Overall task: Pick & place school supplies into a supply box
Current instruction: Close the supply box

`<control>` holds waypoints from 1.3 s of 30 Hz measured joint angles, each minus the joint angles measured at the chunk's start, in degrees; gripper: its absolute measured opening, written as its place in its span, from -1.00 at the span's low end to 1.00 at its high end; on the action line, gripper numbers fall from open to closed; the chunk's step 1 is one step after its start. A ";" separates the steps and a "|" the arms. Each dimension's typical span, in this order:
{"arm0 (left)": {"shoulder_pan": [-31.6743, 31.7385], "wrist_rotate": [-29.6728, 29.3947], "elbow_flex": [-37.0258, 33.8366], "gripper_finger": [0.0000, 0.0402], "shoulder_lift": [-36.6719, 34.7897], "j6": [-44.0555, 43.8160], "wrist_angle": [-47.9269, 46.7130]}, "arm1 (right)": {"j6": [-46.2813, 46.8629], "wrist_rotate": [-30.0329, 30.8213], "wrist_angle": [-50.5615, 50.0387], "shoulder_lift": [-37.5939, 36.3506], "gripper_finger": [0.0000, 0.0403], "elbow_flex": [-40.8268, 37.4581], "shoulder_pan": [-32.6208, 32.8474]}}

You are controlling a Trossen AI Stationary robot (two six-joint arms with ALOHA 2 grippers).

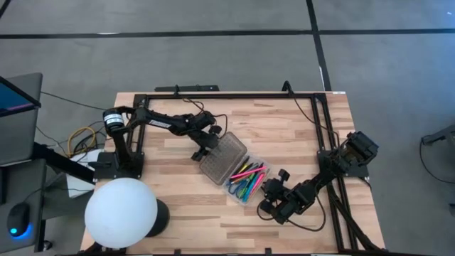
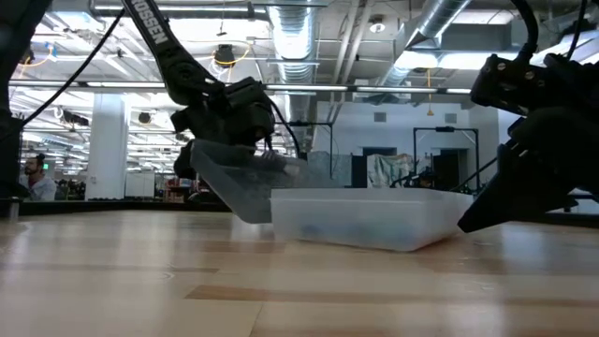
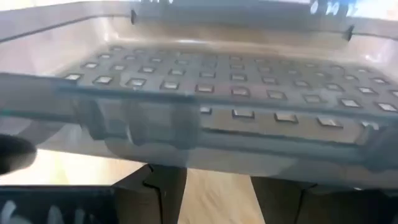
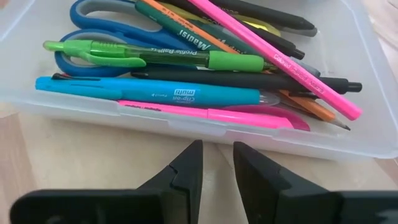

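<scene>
The supply box's clear tray (image 1: 249,181) lies on the table, full of school supplies (image 4: 205,62): pink, blue, green, orange and black pens and blue-handled scissors. Its grid-textured lid (image 1: 224,158) stands tilted up from the tray's hinge side, as the low view shows (image 2: 234,183). My left gripper (image 1: 202,147) is open at the lid's free edge, and the lid fills its wrist view (image 3: 205,81). My right gripper (image 1: 272,193) is at the tray's near-right side, fingers a narrow gap apart (image 4: 217,158), tips close to the tray's wall (image 4: 205,127). My left gripper meets the lid at its free long edge (image 3: 211,155), which lies across the tips of both spread fingers (image 3: 165,186). The fingers come slanting from the table's left. The lid is raised and tilted, its hinge edge on the tray. My right gripper's tips stand at the tray's wall; whether they touch it, I cannot tell.
A large white sphere on a dark stand (image 1: 121,212) sits at the table's near-left corner. A black frame rail (image 1: 213,95) runs along the far edge and down the right side. Bare wood lies near the tray's near side (image 1: 199,213).
</scene>
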 joint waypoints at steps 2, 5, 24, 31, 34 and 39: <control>-0.02 0.10 0.00 -0.20 -0.59 0.04 -0.37 | 0.00 -0.02 0.05 0.00 -0.58 0.00 0.00; 0.00 0.10 0.00 -0.20 -1.63 0.08 -0.67 | 0.00 -0.07 0.02 0.00 -0.58 0.00 0.00; -4.38 0.18 0.10 -0.20 -4.89 0.89 0.58 | -0.05 -0.26 -0.13 0.00 -0.58 0.02 -0.38; -5.63 0.30 0.15 -0.20 -5.22 0.87 2.82 | -1.51 -0.28 -0.11 0.00 -0.58 0.02 -1.45; -6.26 0.18 0.16 -0.20 -5.82 0.85 2.83 | -2.08 -0.28 -0.11 0.00 -0.58 0.02 -1.82; -7.84 1.00 0.21 -0.20 -6.66 0.81 5.70 | -2.62 -0.20 0.21 0.00 -0.58 0.02 -2.06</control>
